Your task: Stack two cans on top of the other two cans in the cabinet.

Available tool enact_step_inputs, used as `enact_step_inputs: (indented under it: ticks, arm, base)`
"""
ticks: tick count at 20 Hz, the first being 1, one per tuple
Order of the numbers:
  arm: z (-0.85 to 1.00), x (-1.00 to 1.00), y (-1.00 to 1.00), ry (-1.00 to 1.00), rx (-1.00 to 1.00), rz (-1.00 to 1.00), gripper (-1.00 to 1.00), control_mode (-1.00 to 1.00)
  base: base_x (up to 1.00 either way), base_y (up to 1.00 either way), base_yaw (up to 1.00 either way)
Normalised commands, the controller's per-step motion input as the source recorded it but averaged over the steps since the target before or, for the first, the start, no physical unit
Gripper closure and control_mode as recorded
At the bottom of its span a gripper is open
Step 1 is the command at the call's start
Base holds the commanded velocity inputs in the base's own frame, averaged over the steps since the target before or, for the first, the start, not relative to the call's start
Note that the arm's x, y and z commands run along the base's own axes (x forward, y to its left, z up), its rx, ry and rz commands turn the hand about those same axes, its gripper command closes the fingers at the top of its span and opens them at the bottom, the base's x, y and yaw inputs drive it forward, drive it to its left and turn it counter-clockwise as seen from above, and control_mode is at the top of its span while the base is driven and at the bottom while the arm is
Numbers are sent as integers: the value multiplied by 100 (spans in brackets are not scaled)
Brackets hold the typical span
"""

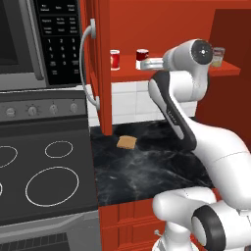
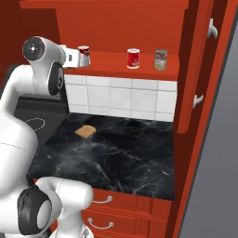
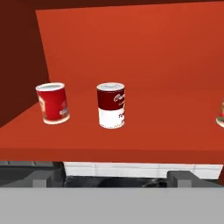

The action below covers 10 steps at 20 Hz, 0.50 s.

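The jaws stand wide apart with nothing between them, their two dark fingertips (image 3: 43, 178) rising at the near edge of the red shelf board (image 3: 131, 140) in the hand view. From the base views the gripper (image 1: 147, 63) sits level with that shelf, at its front edge.

Straight ahead of the jaws, a red-and-white can (image 3: 111, 105) stands upright on the shelf, clear of both fingertips. To its left in the hand view stands a second red can (image 3: 52, 103), apart from the first and nearer the cabinet's side wall. A third can (image 3: 221, 114) is cut off at the right edge of that view.

In the right base view, a red-labelled can (image 2: 133, 58) and an olive-green-labelled can (image 2: 161, 60) stand near each other further along the shelf. None is stacked.

The cabinet door (image 1: 100, 63) hangs open, its curved grey handle (image 1: 87, 68) beside the black microwave (image 1: 39, 39). Below, a slice of bread (image 1: 127, 142) lies on the dark marble tabletop (image 1: 147, 171), next to the stove (image 1: 44, 171).
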Motion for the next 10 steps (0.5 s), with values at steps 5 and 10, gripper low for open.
enact_step_inputs:
  ticks: [5,10]
  arm:
    - [0,26,0,0,0,5,-100,-100]
    - [-4,24,0,0,0,4,-100,-100]
  base:
    - [0,0,0]
    - [0,0,0]
